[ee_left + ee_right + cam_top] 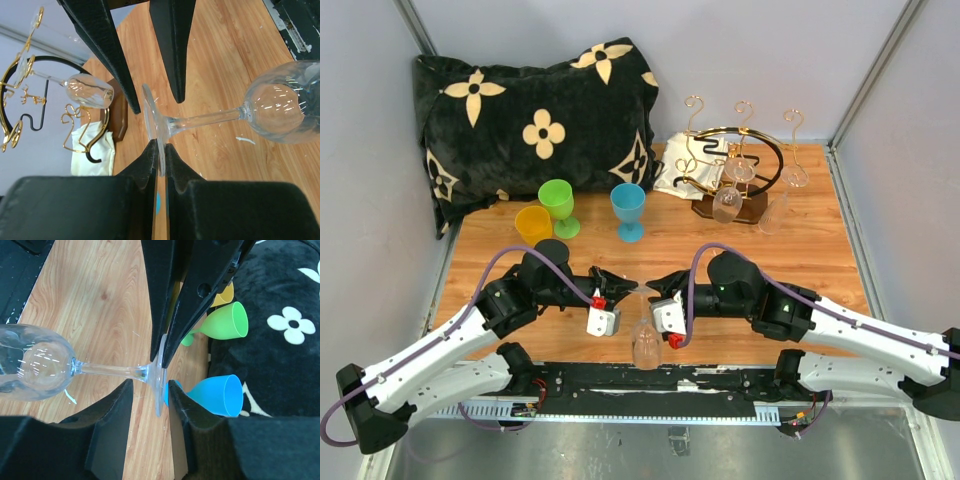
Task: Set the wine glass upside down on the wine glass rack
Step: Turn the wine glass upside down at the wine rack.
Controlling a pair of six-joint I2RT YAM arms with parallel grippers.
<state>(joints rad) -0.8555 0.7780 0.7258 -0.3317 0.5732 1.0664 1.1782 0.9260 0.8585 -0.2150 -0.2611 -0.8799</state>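
The step in hand looked like a handover at lower centre of the top view. The left claw (630, 287) was clamped on the rim of the foot of the wine glass (645, 340), held above the bench (810, 255). The right claw (652, 286) stood apart, its fingers straddling the opposite edge of the foot without gripping. The glass's long axis ran along the stem, from the foot down the frame to the bowl, mouth pointing at the bottom edge; its exact tilt was unclear. Next, the right claw probably needed to close, the left to release, then the glass had to travel to the wine glass rack (735, 165) at upper right, bowl down.
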